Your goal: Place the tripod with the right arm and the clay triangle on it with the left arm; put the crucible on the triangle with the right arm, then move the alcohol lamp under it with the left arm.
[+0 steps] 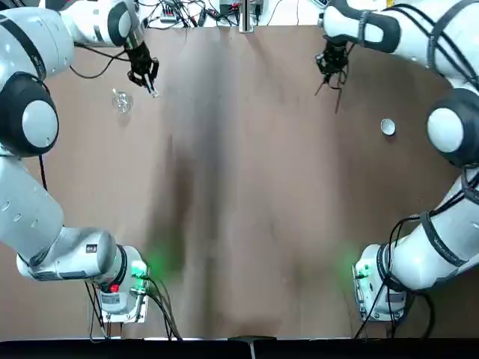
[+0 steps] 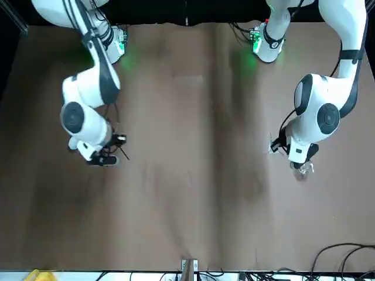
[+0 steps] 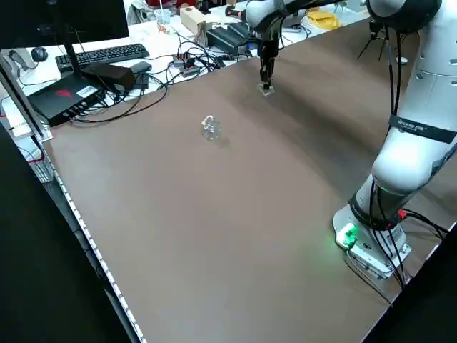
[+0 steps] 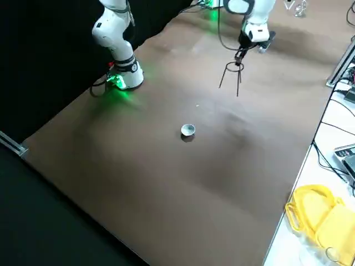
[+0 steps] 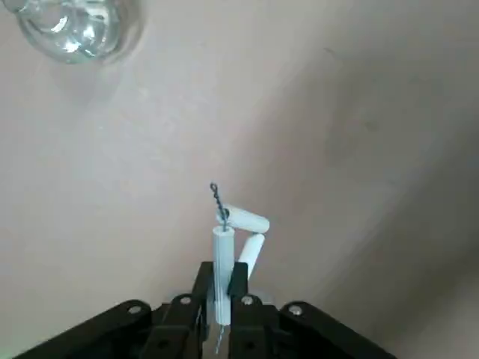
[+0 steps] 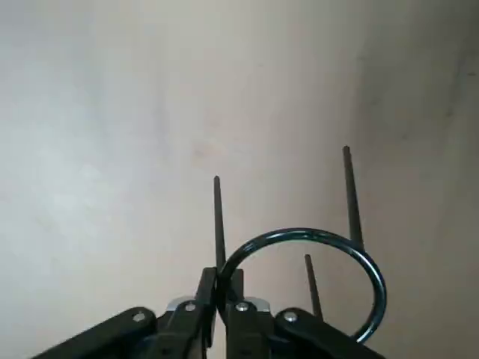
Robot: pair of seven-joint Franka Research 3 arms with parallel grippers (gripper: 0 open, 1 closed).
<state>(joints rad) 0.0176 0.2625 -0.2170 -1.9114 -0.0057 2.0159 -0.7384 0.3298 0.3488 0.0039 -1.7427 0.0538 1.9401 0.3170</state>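
My right gripper (image 1: 331, 66) hangs over the far right of the table, shut on the ring of the black wire tripod (image 6: 303, 254). The tripod (image 4: 233, 75) dangles legs-down above the brown surface. At the far left, my left gripper (image 1: 142, 75) is shut on one rod of the white clay triangle (image 5: 230, 226), and the triangle (image 1: 153, 91) sticks out below the fingers. The clear glass alcohol lamp (image 1: 122, 99) stands on the table just left of that gripper. Nearer the right arm's side, the small round crucible (image 1: 388, 126) sits alone on the table, also seen as the crucible (image 4: 188, 130).
The brown table (image 1: 239, 209) runs wide between the two arm bases (image 1: 120, 288) (image 1: 378, 280). Cables, a keyboard and boxes (image 3: 107, 61) lie beyond the far edge. A yellow object (image 4: 319, 213) sits off the table on the right side.
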